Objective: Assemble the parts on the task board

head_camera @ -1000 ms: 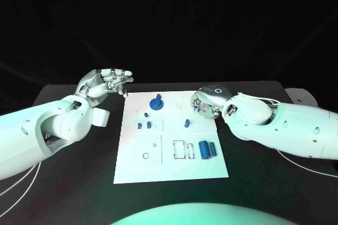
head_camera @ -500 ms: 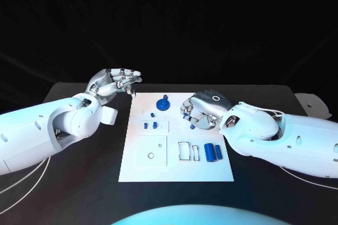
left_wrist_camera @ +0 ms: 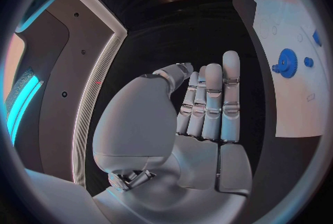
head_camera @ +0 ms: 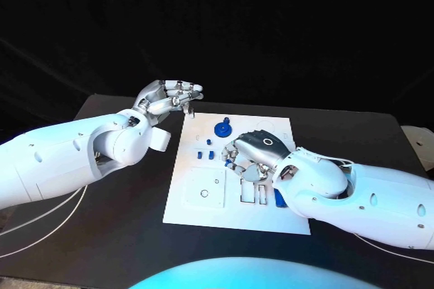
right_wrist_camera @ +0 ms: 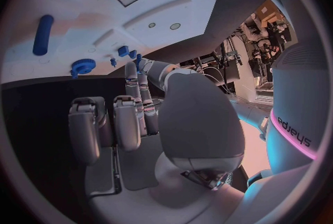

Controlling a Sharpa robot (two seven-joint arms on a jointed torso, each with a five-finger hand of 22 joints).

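Now right robot hand (head_camera: 251,152) over task board (head_camera: 201,204)

The white task board (head_camera: 204,210) lies flat on the black desk (head_camera: 118,232). A blue gear (head_camera: 224,126) stands near its far edge, small blue pegs (head_camera: 201,155) just nearer, with rectangular recesses mid-board.

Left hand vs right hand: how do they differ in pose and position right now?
The left hand sits off the white board's far left corner, over the black table; the right hand is over the middle of the board, above the blue parts.

The left hand's fingers are held together, thumb folded in; the right hand's fingers curl down toward the board.

The left hand is empty; the right hand holds a small blue peg.
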